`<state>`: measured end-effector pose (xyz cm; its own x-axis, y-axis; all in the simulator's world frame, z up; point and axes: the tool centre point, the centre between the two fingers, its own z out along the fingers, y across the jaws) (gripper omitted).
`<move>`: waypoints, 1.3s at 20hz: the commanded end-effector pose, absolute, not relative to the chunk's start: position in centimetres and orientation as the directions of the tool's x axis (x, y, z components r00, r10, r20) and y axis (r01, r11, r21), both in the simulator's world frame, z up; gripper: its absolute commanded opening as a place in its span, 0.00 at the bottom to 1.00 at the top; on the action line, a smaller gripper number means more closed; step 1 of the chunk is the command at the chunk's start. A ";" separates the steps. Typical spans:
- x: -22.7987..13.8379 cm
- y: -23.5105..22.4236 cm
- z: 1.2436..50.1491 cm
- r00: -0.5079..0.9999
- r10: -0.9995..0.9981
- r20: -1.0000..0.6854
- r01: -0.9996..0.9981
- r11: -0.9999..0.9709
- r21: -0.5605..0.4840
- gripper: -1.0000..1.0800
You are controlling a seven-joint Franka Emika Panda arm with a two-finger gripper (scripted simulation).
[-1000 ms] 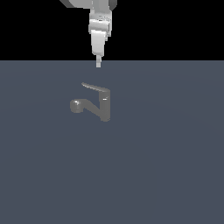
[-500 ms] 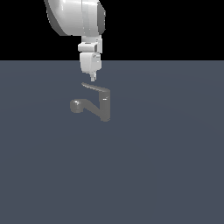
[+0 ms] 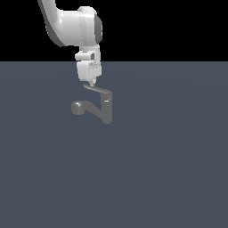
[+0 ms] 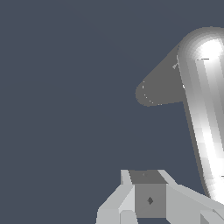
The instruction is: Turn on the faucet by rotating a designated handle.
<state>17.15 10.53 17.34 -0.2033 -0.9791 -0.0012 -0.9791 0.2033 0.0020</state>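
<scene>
The gripper point(image 3: 92, 83) has come down since a second ago and now sits at the outer tip of the handle point(image 3: 95, 90), seemingly touching it; whether its fingers are parted or closed cannot be told. The handle juts toward the exterior view's left from the top of the faucet point(image 3: 106, 109), which stands on the grey floor point(image 3: 169, 169). No writing shows anywhere.
</scene>
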 end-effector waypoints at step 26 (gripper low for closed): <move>12.6 12.4 17.3 -0.207 -0.978 0.000 -0.978 0.207 0.001 0.00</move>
